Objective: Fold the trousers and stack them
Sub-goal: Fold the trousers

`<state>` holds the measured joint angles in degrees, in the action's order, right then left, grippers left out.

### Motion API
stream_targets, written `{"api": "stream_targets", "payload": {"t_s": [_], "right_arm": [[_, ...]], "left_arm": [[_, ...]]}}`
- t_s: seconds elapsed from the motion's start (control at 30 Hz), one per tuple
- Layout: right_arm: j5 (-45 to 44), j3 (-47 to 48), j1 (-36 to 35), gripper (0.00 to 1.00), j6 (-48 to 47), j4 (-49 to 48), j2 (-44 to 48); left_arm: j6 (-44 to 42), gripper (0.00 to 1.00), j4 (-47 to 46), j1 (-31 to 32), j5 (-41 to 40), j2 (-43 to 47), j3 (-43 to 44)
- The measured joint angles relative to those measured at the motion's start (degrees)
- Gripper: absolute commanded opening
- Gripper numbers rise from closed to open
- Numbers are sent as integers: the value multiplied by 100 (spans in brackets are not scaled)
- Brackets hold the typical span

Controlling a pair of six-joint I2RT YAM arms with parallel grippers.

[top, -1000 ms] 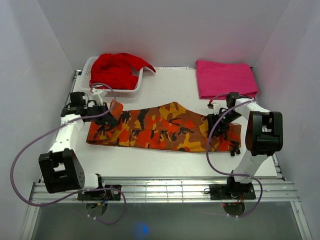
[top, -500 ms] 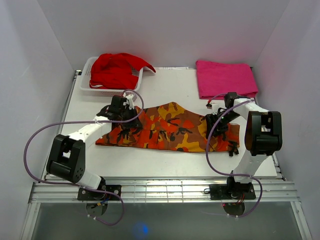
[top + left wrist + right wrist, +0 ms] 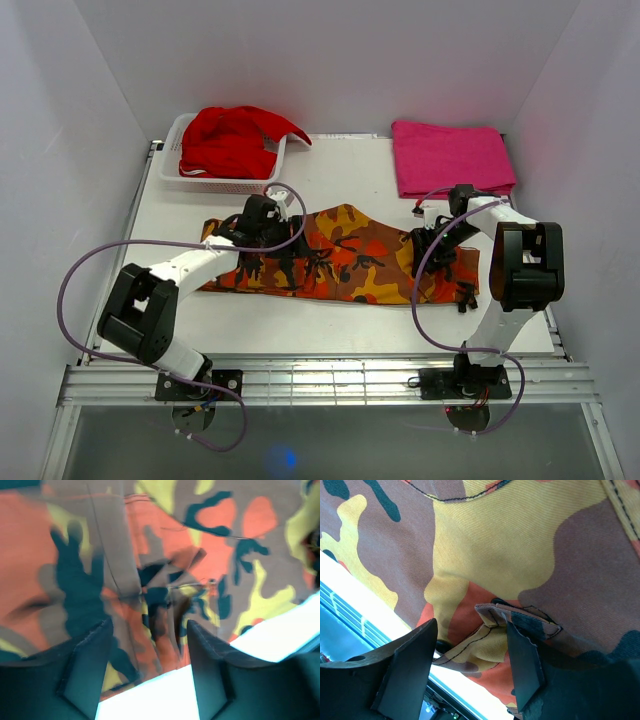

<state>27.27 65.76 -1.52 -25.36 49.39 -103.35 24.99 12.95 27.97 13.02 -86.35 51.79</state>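
Note:
The camouflage trousers (image 3: 350, 255) lie stretched across the middle of the white table (image 3: 330, 325), with their left end doubled over. My left gripper (image 3: 262, 220) hovers over that left end. In the left wrist view the left gripper (image 3: 150, 665) is open, and only the trousers' edge (image 3: 200, 555) and bare table show between its fingers. My right gripper (image 3: 438, 248) rests on the right end of the trousers. In the right wrist view the right gripper (image 3: 470, 662) is open, with a raised flap of the trousers (image 3: 520, 545) lying between its jaws against the right finger.
A white basket (image 3: 222, 183) holding a red garment (image 3: 235, 140) stands at the back left. A folded pink cloth (image 3: 452, 157) lies at the back right. White walls close in on three sides, and a metal rail (image 3: 330, 380) runs along the near edge.
My left arm carried the trousers' left end rightwards over the cloth, then opened and let it go. The trousers' left edge now lies further right. The right arm stayed put.

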Motion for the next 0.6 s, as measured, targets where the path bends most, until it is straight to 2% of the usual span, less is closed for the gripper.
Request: {"api": "stream_targets", "payload": {"t_s": [0.27, 0.4, 0.5, 0.6], "right_arm": [[-4, 4, 0, 64, 37, 0, -2], [-4, 11, 0, 64, 39, 4, -2], [-2, 15, -2, 65, 35, 17, 2], [13, 17, -11, 72, 0, 52, 52]], "left_arm": [[-96, 75, -166, 170, 566, 61, 61], [-122, 69, -70, 72, 553, 457, 61], [-229, 68, 166, -400, 627, 872, 70], [-723, 76, 490, -1587, 1110, 1182, 92]]}}
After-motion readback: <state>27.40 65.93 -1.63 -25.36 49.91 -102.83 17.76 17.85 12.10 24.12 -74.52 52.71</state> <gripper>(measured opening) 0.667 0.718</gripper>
